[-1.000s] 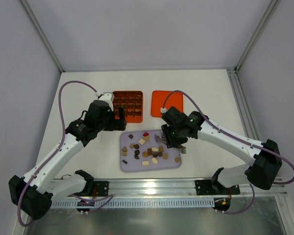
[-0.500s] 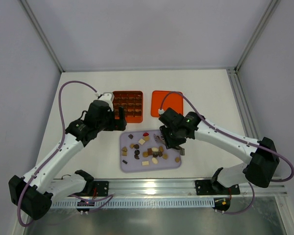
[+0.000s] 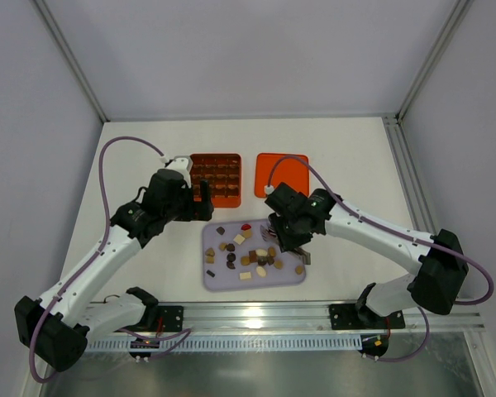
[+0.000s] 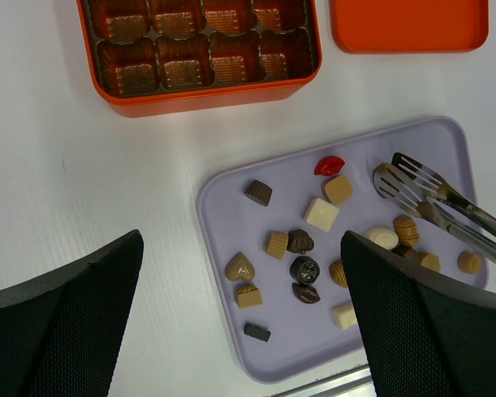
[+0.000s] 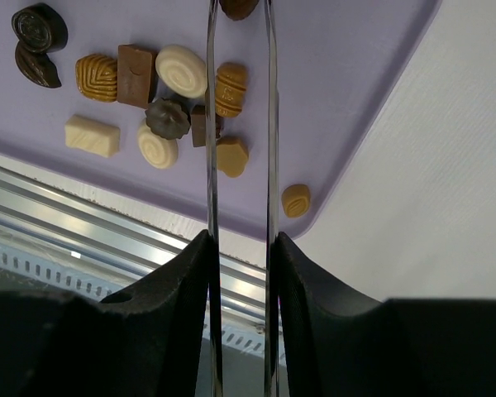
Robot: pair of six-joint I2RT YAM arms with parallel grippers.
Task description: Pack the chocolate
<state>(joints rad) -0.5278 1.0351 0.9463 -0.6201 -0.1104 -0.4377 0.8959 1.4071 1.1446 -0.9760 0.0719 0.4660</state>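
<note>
We're mid-pick: our right pincer (image 5: 240,248) grips metal tongs (image 5: 211,124) whose tips, ahead of it, seem to straddle a brown chocolate (image 5: 238,7) on the lilac tray (image 5: 355,66), left pincer (image 4: 244,322) gaping wide; next, pinch and carry it to the orange box (image 4: 198,95).

Bottom centre: right gripper (image 5: 240,248), black fingers (image 5: 178,289) pressed on the outer sides of metal tongs (image 5: 210,165). The two thin tong arms run straight up and out the top edge, parallel, with a gap between them. A lavender tray (image 5: 347,74) fills the upper left, with chocolate (image 5: 182,70) loose on it: dark swirl and dark leaf upper left, then tan ridged oval, brown square, white swirl, tan barrel, dark flower, white oval, cream bar, tan hexagon. One dark piece shows between the tong arms at the top edge; can't tell if gripped. A small tan round one sits alone by the tray's lower corner. White table (image 5: 430,207) right, metal rail (image 5: 83,223) lower left.
</note>
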